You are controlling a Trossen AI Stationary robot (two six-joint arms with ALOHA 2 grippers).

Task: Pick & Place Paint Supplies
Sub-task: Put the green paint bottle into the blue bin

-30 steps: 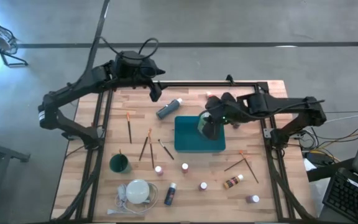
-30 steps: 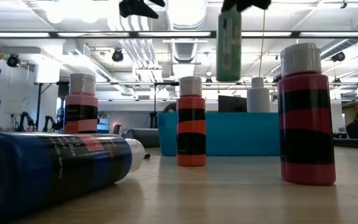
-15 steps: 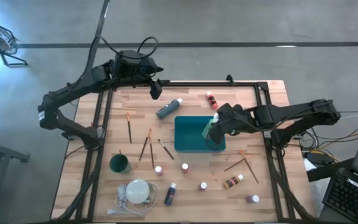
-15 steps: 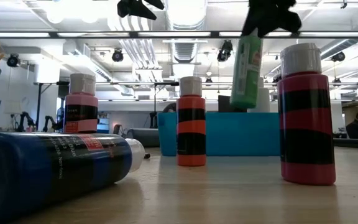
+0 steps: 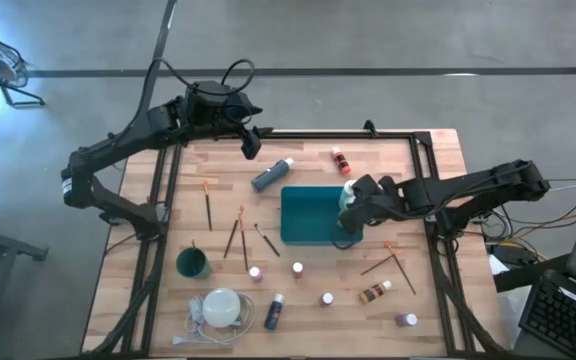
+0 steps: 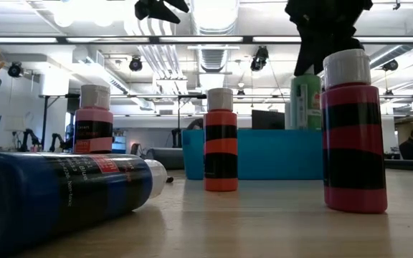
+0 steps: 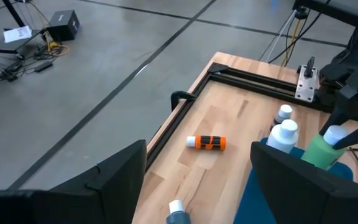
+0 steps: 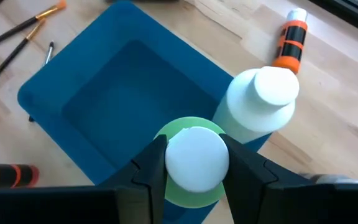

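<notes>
From the low camera, nearest us lies a blue bottle (image 6: pixel 63 197) on its side at 8 o'clock, white cap toward the centre. Just past it stand a pink bottle (image 6: pixel 351 136) at 3 o'clock, an orange-and-black bottle (image 6: pixel 221 143) near centre, and a smaller pink one (image 6: pixel 93 122) at 10 o'clock, all upright and apart.

Behind them we see the teal tray (image 6: pixel 264 154). The right gripper (image 8: pixel 194 163) is clamped on the cap of a green bottle (image 8: pixel 191 186), one finger (image 8: pixel 151 165) pressed on each side. The bottle hangs upright, its lower part below the tray's rim at the tray's 3 o'clock edge. A white bottle (image 8: pixel 263 109) stands just beside it in the tray, at about 1 o'clock from it in the overhead view.

On the table, overhead: brushes (image 5: pixel 236 232) scattered at 9 o'clock of the tray, two more (image 5: pixel 393 262) at 4 o'clock, a brown bottle (image 5: pixel 374 292) lying beyond those.

Farthest, the left gripper (image 5: pixel 250 143) waits over the table's far edge at 11 o'clock, fingers spread wide, holding nothing.
</notes>
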